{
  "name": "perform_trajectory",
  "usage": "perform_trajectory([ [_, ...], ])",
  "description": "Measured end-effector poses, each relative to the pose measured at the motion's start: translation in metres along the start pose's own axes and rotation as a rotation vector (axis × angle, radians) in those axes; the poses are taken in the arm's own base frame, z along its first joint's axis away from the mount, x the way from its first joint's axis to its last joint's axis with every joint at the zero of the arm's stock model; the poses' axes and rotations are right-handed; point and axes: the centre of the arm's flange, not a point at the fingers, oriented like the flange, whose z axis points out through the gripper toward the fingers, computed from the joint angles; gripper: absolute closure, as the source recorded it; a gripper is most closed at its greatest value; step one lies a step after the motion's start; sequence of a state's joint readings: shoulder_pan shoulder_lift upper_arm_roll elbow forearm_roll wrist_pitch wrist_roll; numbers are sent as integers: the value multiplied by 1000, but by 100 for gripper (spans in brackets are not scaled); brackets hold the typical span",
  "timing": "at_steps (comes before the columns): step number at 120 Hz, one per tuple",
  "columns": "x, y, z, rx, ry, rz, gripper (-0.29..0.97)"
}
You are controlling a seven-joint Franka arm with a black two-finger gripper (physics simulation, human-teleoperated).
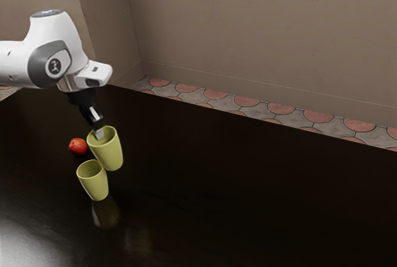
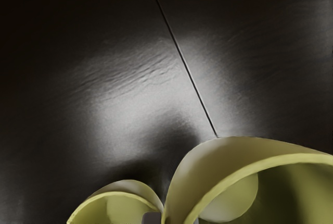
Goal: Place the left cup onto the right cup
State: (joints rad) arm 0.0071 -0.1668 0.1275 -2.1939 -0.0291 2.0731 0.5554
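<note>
While the claw (image 1: pixel 98 134) pinches the rim of the raised cup (image 1: pixel 108 151), only one finger (image 1: pixel 97 131) is plain to see. That cup hangs off the dark counter (image 1: pixel 248 192), just above the standing cup (image 1: pixel 93 179); whether they touch is unclear. A red ball (image 1: pixel 78 146) lies behind. Both cups are cut off in the wrist view.

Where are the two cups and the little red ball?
upper cup (image 1: pixel 108 154): exterior view, on its outer side wall.
lower cup (image 1: pixel 96 186): exterior view, on its outer side wall.
red ball (image 1: pixel 78 146): exterior view, on its middle.
</note>
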Motion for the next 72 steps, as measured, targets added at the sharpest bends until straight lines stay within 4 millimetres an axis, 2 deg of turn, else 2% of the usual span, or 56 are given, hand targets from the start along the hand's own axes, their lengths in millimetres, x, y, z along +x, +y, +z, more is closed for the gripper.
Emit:
perform_trajectory([
  [13,-10,4,-4,6,7,-6,79],
  [46,-36,0,-15,16,28,-54,79],
  [72,-47,-13,-5,13,7,-97,79],
])
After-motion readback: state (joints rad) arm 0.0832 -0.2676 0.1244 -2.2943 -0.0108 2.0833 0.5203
